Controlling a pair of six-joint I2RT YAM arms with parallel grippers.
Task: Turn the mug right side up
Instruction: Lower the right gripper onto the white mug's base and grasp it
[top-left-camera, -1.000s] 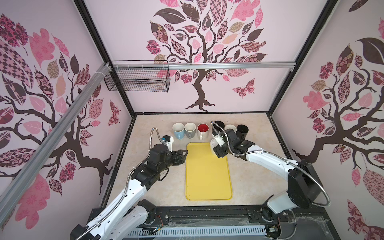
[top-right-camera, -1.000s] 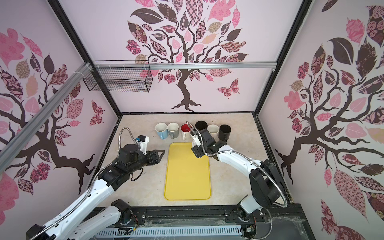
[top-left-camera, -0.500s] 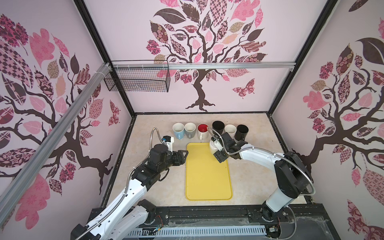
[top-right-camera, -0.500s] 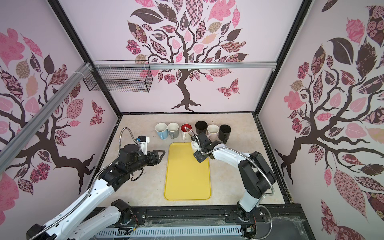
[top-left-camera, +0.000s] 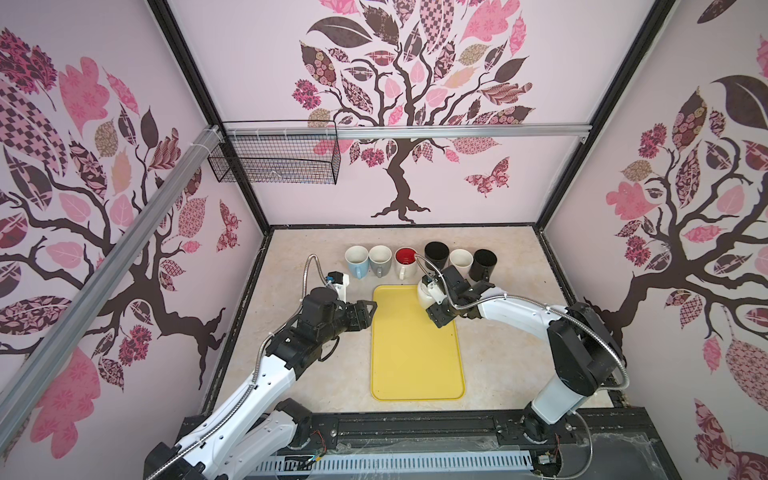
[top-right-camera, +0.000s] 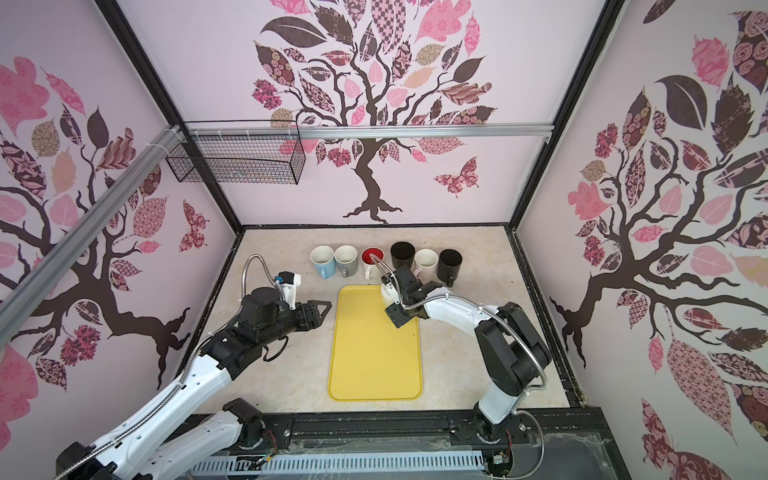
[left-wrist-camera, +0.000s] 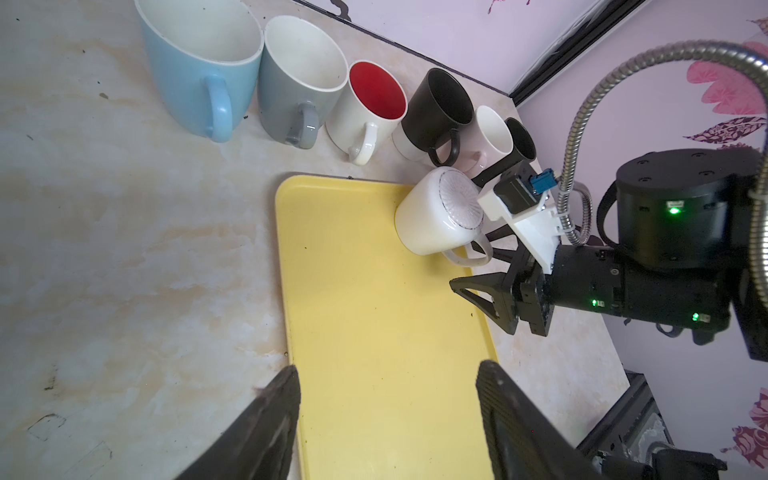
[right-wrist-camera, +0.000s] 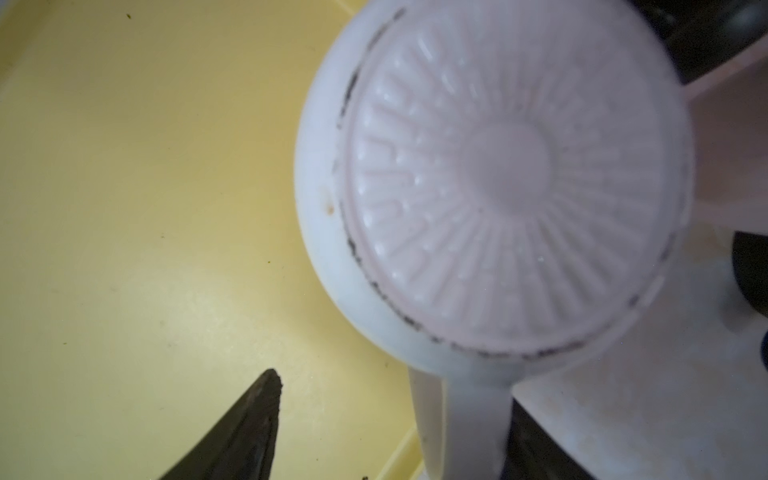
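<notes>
in both top views the right arm's wrist camera (top-left-camera: 433, 287) covers most of the mug (top-left-camera: 422, 298), so you see only a white sliver of it. the mug stands upside down on the upper right corner of the yellow tray (top-left-camera: 415, 357), a little right of the frame centre. its ribbed base faces up and its mouth is hidden against the tray. the right wrist view is blurred, and the frame edge cuts the base.

the right gripper (left-wrist-camera: 471, 266) has its jaws apart, one on each side of the mug's handle (right-wrist-camera: 461, 424). one finger (right-wrist-camera: 245, 428) is clearly apart from the handle. the other is mostly hidden behind it, so i cannot tell if it touches. the handle is not clamped.

the left gripper (left-wrist-camera: 386, 368) is also wide open and holds nothing. in both top views it hovers at the left edge of the tray. in the left wrist view the frame cuts off its fingers.

above the tray in both top views six mugs stand upright in a row: blue mug (top-left-camera: 356, 261), grey mug (top-left-camera: 380, 261), red-lined mug (top-left-camera: 406, 258), black mug (top-left-camera: 436, 254), pale mug (top-left-camera: 461, 259), second black mug (top-left-camera: 485, 262). the left wrist view shows only bare inner walls in the first four; the last two are half hidden. what lies in the wire basket (top-left-camera: 274, 160), upper left, is too small to tell.
</notes>
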